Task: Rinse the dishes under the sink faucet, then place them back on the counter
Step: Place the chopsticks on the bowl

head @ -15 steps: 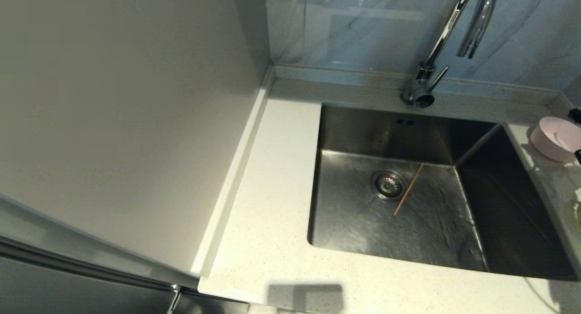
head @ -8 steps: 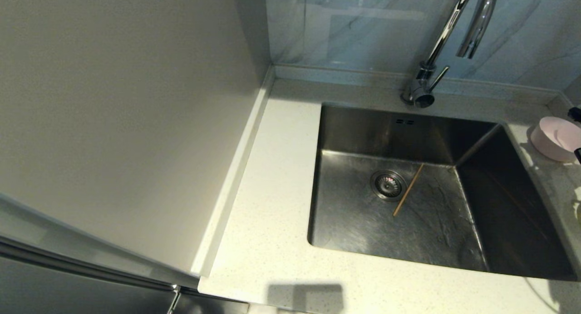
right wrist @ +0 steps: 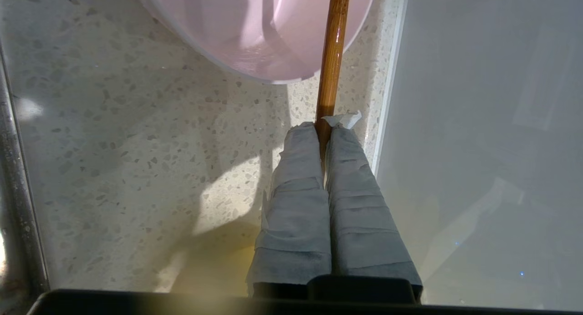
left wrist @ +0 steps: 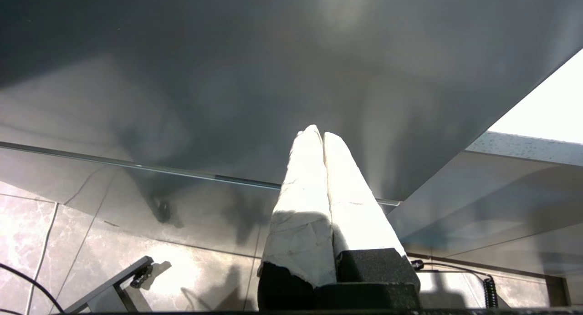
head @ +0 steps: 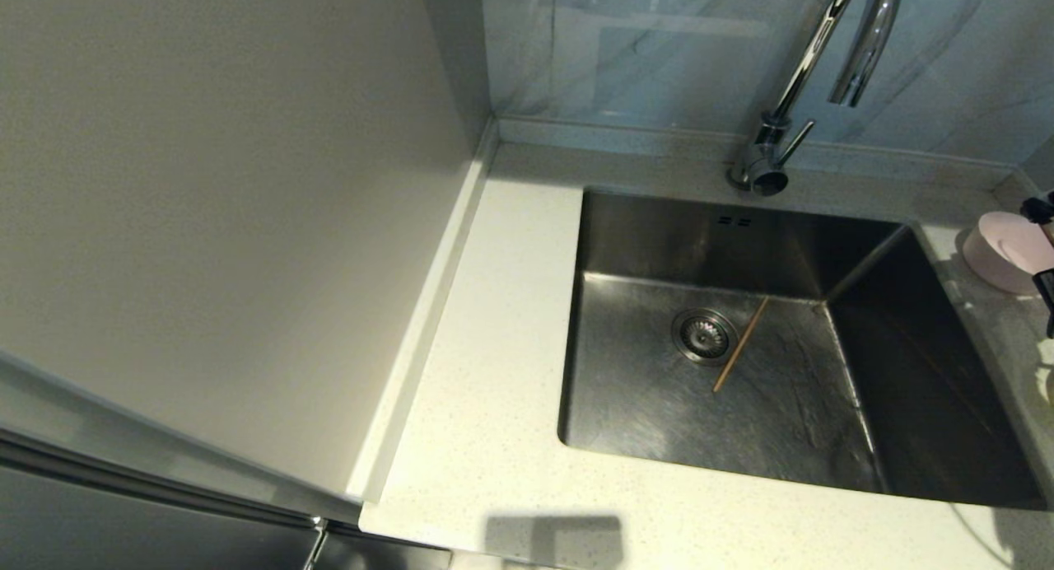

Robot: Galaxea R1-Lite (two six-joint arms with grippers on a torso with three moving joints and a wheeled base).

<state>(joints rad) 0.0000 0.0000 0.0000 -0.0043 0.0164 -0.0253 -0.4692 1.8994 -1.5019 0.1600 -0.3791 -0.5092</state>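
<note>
Right gripper (right wrist: 324,126) is clamped on a brown chopstick (right wrist: 331,55), taped fingers (right wrist: 296,192) pressed together around its end; the stick runs from the fingertips out over the pink bowl (right wrist: 255,28). Left gripper (left wrist: 319,135) is parked off the counter, down low beside a dark cabinet front above a tiled floor (left wrist: 41,224), its taped fingers together with nothing between them. Going left to right in the head view: beige wall panel (head: 214,224), then a strip of speckled counter (head: 486,348), then the steel sink (head: 659,240). Round drain (head: 704,335) sits in the basin floor, and a second chopstick (head: 741,343) lies flat just beside it on the right, slanted, one end toward the back wall of the basin. Faucet (head: 790,84) stands on the back rim of the counter behind the sink, spout curving over the basin; no water visible. Two overflow slots show on the sink's back wall. Further right, past the sink's right rim, the pink bowl sits on the counter at the frame edge, partly cut off, with the dark right gripper showing at the edge over it. From the right wrist view the bowl rests on the speckled counter near a pale wall.
</note>
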